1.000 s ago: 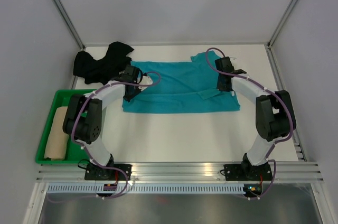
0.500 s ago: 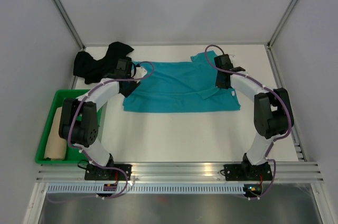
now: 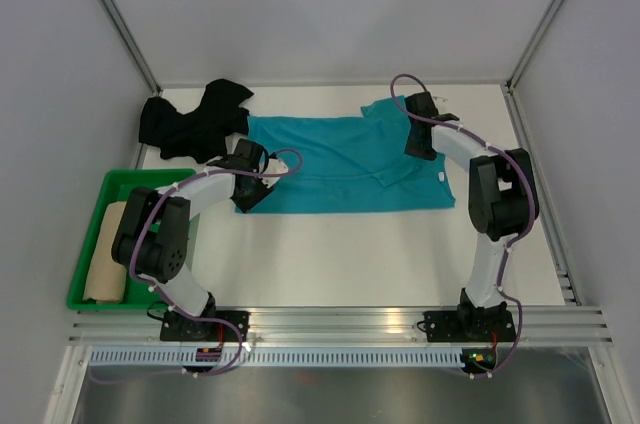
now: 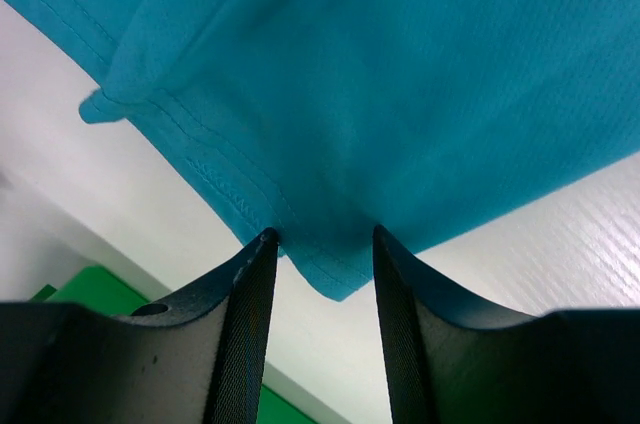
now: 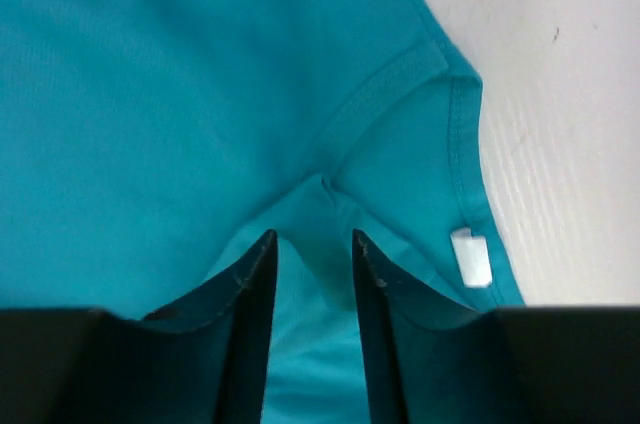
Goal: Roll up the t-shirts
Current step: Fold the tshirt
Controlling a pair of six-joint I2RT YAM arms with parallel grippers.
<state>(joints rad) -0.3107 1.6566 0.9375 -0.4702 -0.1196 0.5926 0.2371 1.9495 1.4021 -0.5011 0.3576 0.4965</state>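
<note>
Teal tee [image 3: 340,159] lies flat across mid worktop [image 3: 340,254]; black tee [image 3: 190,122] is bunched at the far-left corner, and tan one [image 3: 107,254] sits rolled in green tray [image 3: 100,302]. Left claw [image 4: 322,239] is part-open over teal tee's near-left corner, hem btwn its tips. Right claw [image 5: 313,239] is likewise narrowly parted over the far-right part, w/ a small ridge of fabric btwn tips, possibly touching them.

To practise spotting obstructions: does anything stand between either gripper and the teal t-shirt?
Nothing visible does. The left gripper hangs right over the near-left hem corner of the teal t-shirt, and the right gripper is over its collar. Both have their jaws parted, with only cloth in the gap.
</note>
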